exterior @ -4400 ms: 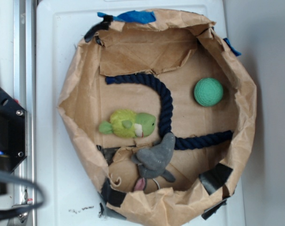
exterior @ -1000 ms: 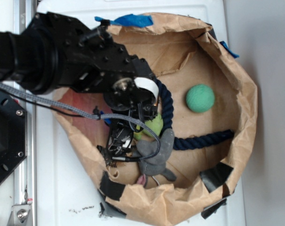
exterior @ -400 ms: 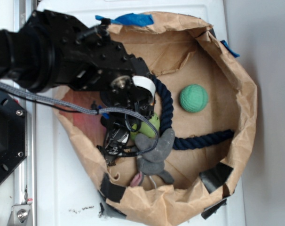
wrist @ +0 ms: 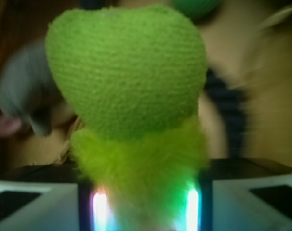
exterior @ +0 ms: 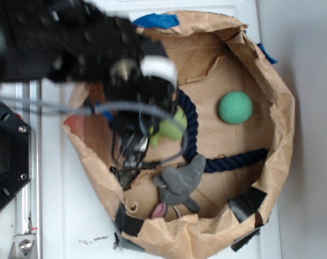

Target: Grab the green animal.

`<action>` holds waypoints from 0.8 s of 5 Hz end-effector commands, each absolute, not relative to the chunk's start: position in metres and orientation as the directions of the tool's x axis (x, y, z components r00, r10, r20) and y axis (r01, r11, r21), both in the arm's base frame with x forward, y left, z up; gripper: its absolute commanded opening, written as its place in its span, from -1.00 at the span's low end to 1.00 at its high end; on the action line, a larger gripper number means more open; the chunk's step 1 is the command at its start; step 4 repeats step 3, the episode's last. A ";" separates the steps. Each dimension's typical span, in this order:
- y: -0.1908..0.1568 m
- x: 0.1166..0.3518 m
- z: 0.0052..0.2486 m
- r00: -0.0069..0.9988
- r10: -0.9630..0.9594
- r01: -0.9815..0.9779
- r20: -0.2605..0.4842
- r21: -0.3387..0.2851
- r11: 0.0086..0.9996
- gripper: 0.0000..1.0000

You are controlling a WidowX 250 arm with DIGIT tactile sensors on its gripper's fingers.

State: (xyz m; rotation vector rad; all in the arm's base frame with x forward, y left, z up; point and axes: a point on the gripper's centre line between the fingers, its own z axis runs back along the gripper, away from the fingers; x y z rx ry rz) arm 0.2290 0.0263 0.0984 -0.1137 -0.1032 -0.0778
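Note:
The green animal (wrist: 129,96) fills the wrist view, darker green head up and fuzzy lime body squeezed between my two fingers at the bottom. My gripper (wrist: 145,202) is shut on its body. In the exterior view only a lime part of the green animal (exterior: 171,128) shows beside the black arm, which is blurred and covers the left of the paper bowl. The gripper (exterior: 152,132) itself is mostly hidden under the wrist and cables there.
A brown paper bowl (exterior: 277,108) holds everything. A dark blue rope (exterior: 193,121) curves just right of the toy. A grey plush animal (exterior: 179,181) lies below it. A teal ball (exterior: 235,107) rests at the right.
The arm has shifted up with the green animal in the gripper, and the toy now sits clear of the grey plush. The teal ball rolled slightly to the right.

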 end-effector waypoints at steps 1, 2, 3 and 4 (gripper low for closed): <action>0.029 0.240 0.170 0.971 0.168 -0.188 0.168 0.108 0.976 -1.00; 0.030 0.238 0.175 0.977 0.182 -0.193 0.110 0.098 0.976 -1.00; 0.028 0.235 0.170 0.979 0.169 -0.181 0.111 0.114 0.977 -1.00; 0.028 0.235 0.170 0.979 0.169 -0.181 0.111 0.114 0.977 -1.00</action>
